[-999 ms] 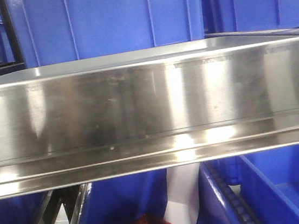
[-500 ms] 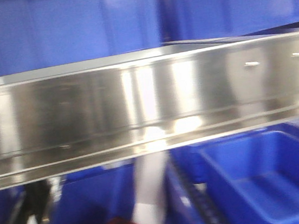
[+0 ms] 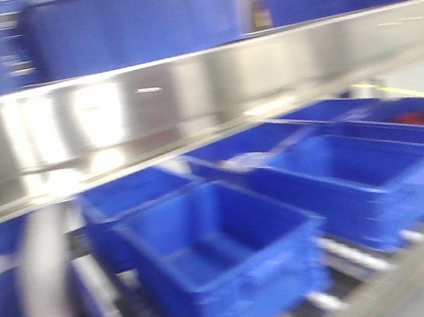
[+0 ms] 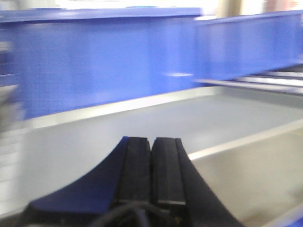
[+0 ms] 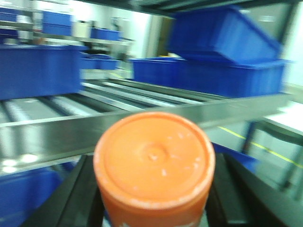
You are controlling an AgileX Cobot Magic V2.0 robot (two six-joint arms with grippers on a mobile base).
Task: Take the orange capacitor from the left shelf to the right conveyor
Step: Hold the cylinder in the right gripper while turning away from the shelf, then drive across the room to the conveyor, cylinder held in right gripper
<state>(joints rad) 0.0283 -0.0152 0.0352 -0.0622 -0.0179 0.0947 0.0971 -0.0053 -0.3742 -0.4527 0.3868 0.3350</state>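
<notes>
The orange capacitor (image 5: 154,161) fills the lower middle of the right wrist view, its flat lidded top facing the camera. My right gripper (image 5: 155,187) is shut on it, with a black finger (image 5: 78,194) on either side. The left shelf (image 3: 190,107) crosses the front view as a shiny steel lip, blurred by motion. In the left wrist view my left gripper (image 4: 151,144) is shut with nothing between its pads, above a pale grey shelf floor (image 4: 222,118). The right conveyor is out of view.
Several open blue bins (image 3: 224,257) stand on rollers below the steel lip in the front view. A blue bin wall (image 4: 104,61) rises beyond the left gripper. Stacked blue bins (image 5: 222,52) and a steel rail (image 5: 61,135) lie beyond the capacitor.
The front view has swung to the right: the steel lip has slid left and now slants upward, and blue bins on rollers have come into sight below it.
</notes>
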